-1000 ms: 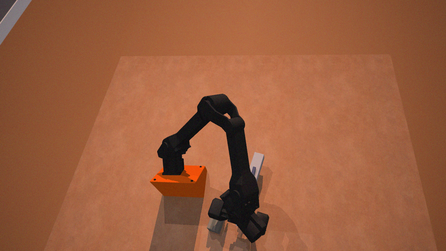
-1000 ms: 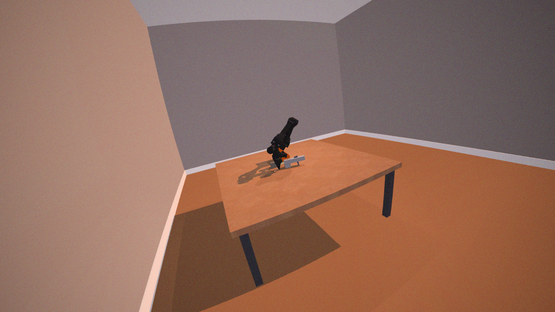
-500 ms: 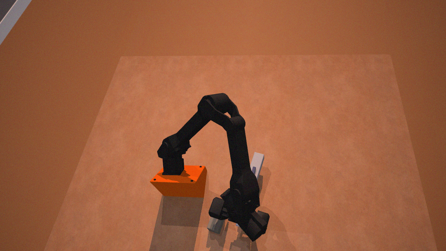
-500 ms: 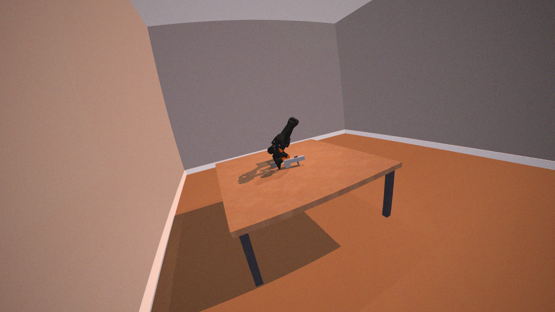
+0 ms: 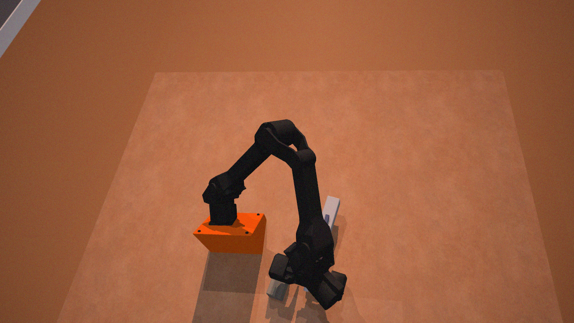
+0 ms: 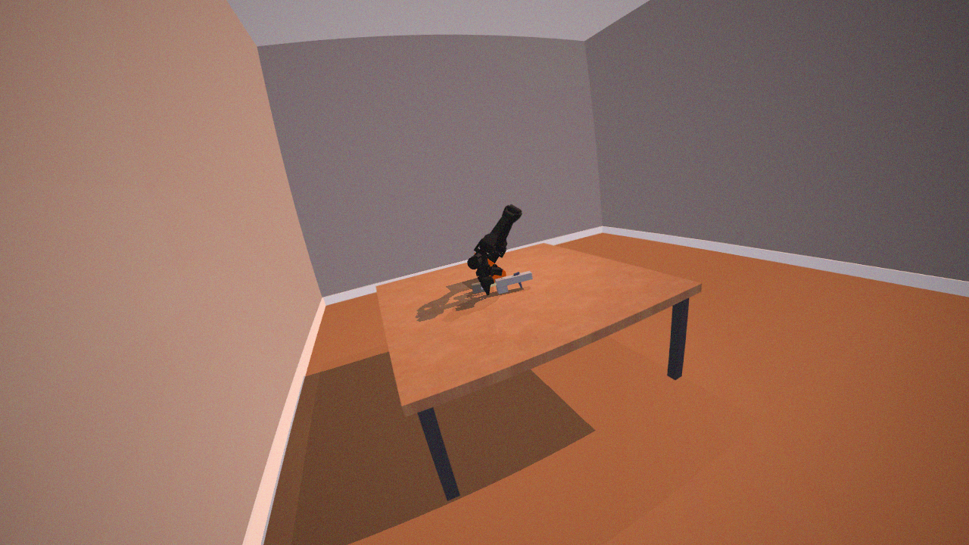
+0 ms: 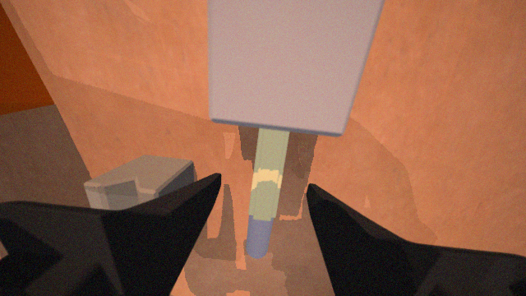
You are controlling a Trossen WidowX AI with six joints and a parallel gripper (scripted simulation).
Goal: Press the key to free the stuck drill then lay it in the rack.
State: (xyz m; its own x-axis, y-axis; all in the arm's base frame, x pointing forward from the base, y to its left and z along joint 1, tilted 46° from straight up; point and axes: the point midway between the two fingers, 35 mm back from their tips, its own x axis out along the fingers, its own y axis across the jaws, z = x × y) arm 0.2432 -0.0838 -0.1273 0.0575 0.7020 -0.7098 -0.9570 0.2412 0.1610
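A thin drill with a pale green shank (image 7: 268,154) and a blue end sticks out from under the near edge of a long grey housing (image 7: 288,62) (image 5: 332,207) (image 6: 514,279). A small dark blue key (image 5: 326,219) shows on the housing's top in the top view; whether it is pressed down cannot be told. My gripper (image 7: 264,183) is open, its fingertips on both sides of the drill with gaps to each. A grey notched block (image 7: 141,173) (image 5: 276,290), apparently the rack, sits left of the drill, partly behind the left finger. The arm hides most of the drill in the top view.
The orange base block (image 5: 241,245) of the arm stands left of the housing. The wooden table (image 5: 421,160) (image 6: 575,304) carries everything. The arm's forearm (image 5: 306,192) passes over part of the housing.
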